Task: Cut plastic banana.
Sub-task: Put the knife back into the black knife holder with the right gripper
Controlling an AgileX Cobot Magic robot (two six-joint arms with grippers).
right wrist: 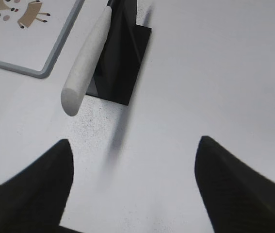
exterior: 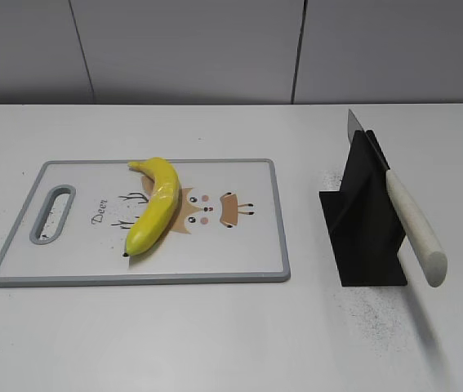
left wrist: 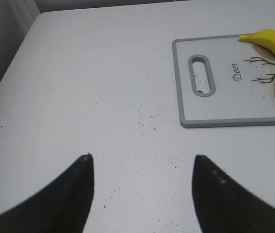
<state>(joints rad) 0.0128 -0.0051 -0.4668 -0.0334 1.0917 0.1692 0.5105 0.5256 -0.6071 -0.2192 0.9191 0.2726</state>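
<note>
Both fingers [left wrist: 79, 194] wide apart (empty)

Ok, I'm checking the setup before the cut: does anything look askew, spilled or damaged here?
Nothing is damaged. The plastic banana lies whole on the cutting board, and the knife rests slanted in its black stand. The only oddity is fine dark specks scattered over the table, near the board and stand.

Even, bright light falls from above on my worktop [exterior: 215, 335]. Ahead of my right pincer [right wrist: 132, 187] the knife handle [right wrist: 85, 63] throws a soft blurred shadow. My pincer fingertips [left wrist: 81, 170] look dark and slightly soft. The plastic banana [exterior: 156, 204] carries a mild sheen.
</note>
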